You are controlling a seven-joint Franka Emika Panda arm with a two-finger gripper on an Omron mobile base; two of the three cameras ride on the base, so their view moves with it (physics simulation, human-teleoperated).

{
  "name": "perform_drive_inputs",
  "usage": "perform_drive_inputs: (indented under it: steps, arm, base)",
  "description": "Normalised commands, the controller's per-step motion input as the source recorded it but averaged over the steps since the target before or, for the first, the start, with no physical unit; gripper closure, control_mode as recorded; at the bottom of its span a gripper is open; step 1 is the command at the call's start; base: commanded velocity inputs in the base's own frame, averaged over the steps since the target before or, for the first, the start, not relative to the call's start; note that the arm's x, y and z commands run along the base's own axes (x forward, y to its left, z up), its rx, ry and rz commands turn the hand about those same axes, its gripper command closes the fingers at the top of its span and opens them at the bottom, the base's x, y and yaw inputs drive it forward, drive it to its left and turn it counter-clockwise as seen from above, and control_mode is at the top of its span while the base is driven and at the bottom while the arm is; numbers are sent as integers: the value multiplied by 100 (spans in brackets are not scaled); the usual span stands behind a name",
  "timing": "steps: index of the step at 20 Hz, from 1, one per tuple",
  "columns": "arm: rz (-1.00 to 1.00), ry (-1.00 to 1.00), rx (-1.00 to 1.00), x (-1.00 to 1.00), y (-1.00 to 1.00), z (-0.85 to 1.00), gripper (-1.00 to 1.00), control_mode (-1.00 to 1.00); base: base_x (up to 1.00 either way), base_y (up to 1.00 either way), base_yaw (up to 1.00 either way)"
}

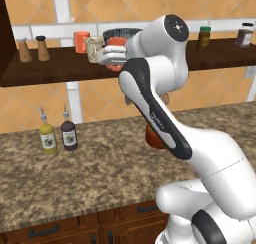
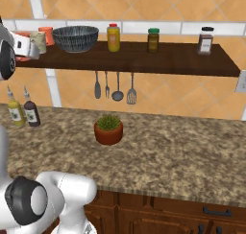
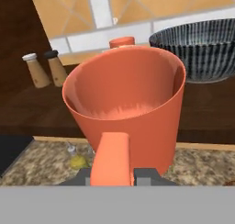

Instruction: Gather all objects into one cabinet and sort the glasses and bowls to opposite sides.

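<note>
While the arm reaches up toward the shelf point(image 2: 144, 58), we see our gripper point(image 3: 112, 170) pinching an orange cup point(image 3: 126, 108) by its handle-like tab, holding it upright in the air just in front of the shelf's front edge. The cup's mouth is wide open toward the hand camera.

On the shelf, the bowl point(image 2: 75, 38) sits left of the middle, with a second orange cup point(image 1: 81, 41) standing to its left near the back wall. A beige speckled cup point(image 1: 94, 49) stands just beside that one, nearer the shelf's front edge and close to our gripper. Further left on the shelf we find two brown shakers point(image 1: 32, 48), well apart from the cups. Right of the bowl stand three jars point(image 2: 153, 40) in a row, spread toward the shelf's right end.

Below the shelf, a potted plant point(image 2: 108, 128) and two bottles point(image 1: 58, 134) rest on the counter point(image 2: 168, 151).
</note>
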Motion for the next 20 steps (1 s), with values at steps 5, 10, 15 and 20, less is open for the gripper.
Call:
perform_drive_inputs:
  steps: [5, 10, 15, 20]
  arm:
    - [17, 1, -1, 9, 78, 6, 100, -100]
    - [12, 0, -1, 29, 39, 4, 100, -100]
    - [7, 2, -2, 35, 38, -8, 100, -100]
    - [0, 3, -5, 42, 24, -32, 100, -100]
  base:
    - [0, 0, 0]
    - [0, 0, 0]
    - [0, 0, 0]
    - [0, 0, 0]
